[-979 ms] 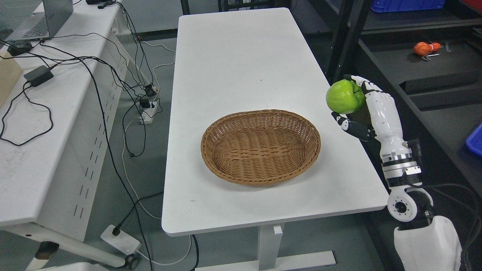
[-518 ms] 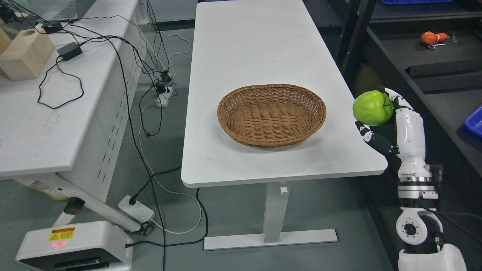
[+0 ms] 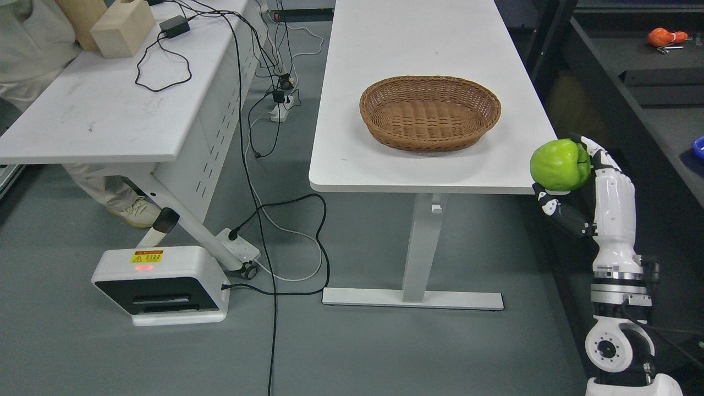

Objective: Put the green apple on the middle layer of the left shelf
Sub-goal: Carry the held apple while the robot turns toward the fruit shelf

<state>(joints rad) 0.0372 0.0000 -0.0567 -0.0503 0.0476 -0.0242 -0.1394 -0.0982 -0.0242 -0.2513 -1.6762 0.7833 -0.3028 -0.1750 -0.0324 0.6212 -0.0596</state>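
Right hand [image 3: 583, 187], entering from the lower right, clasps the green apple [image 3: 560, 165] with fingers [image 3: 602, 159] curled behind it and the thumb beneath; the apple is held in the air just off the tabletop's [image 3: 352, 165] near right corner, at about 4 o'clock from the wicker basket [image 3: 430, 113]. Compared with the frame half a second earlier, the whole view has shifted: the tabletop and basket now sit higher and further right in the picture, and more floor shows below, which marks a camera move and not a move of the things. The hand and apple keep nearly the same place in the picture, so the apple now lies by the tabletop's near right corner instead of farther up its right edge. The grasp itself is unchanged. At 9 o'clock from the basket stands a second tabletop [image 3: 99, 121] carrying a wooden block [image 3: 122, 28] and cables; a person [image 3: 33, 60] now shows at its far left. Dark shelving [image 3: 632, 82] rises at 2 o'clock, bearing an orange object [image 3: 663, 37].
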